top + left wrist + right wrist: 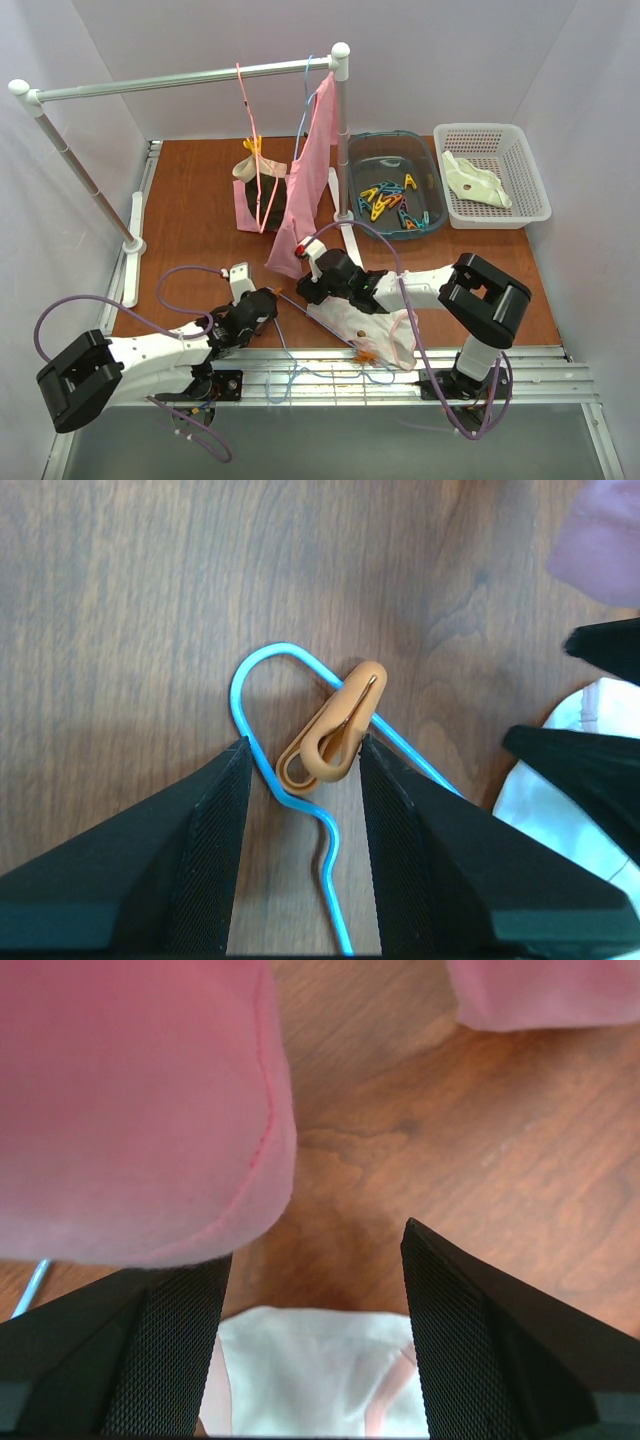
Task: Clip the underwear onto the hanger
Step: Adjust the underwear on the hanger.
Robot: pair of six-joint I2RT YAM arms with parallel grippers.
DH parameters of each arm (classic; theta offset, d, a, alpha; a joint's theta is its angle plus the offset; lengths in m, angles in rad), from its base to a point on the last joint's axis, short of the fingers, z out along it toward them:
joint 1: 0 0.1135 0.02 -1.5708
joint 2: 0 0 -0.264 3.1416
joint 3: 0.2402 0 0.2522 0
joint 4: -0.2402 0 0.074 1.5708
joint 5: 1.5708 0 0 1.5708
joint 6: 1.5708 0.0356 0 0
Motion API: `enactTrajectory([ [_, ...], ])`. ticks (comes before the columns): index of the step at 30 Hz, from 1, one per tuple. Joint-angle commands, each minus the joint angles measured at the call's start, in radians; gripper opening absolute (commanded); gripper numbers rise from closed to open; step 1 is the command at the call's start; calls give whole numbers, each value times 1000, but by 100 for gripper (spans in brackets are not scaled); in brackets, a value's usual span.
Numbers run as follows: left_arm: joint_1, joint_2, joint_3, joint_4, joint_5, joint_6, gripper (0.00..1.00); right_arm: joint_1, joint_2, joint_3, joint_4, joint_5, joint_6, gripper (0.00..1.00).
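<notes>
The light-blue wire hanger [283, 345] lies flat on the table's near edge. In the left wrist view its hook [262, 695] curves between my fingers, with an orange clip [335, 738] lying on the wire. My left gripper [303, 755] is open astride the hook and clip, low over the wood; it also shows in the top view [270, 298]. The pale underwear [372, 322] with pink edging lies partly under my right arm. My right gripper [315, 1250] is open, with the underwear's edge [320, 1370] between its fingers.
A pink garment [315, 170] hangs from the rail [190, 80], its hem just above my right gripper [306, 291]. A pink hanger [258, 160] holds dark and cream garments. A blue tub of clips [395, 180] and a white basket [520, 160] stand at the back right.
</notes>
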Motion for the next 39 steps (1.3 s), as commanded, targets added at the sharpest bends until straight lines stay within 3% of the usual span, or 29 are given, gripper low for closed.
enactTrajectory([
  [1,-5,25,26,77,-38,8,39,-5,27,45,66,-50,-34,61],
  [11,13,128,34,235,-18,113,39,-8,113,64,115,-137,-48,60],
  [15,19,161,38,289,-3,176,38,-6,47,2,120,-78,-43,63],
  [16,21,166,32,312,2,186,37,-6,35,-27,122,-68,-45,76],
  [17,22,171,28,326,5,198,37,-5,19,-41,120,-52,-45,78],
  [23,45,192,14,366,42,238,31,-5,-77,-127,122,-19,-34,78],
  [29,47,201,32,298,79,216,28,-5,-128,-170,122,-7,-23,78],
  [31,47,201,23,292,85,226,28,-6,-134,-174,122,-2,-28,78],
  [36,47,235,22,359,129,316,45,-6,-145,-179,120,-4,-33,79],
  [39,47,275,54,364,151,365,47,-6,-157,-184,122,-4,-37,78],
])
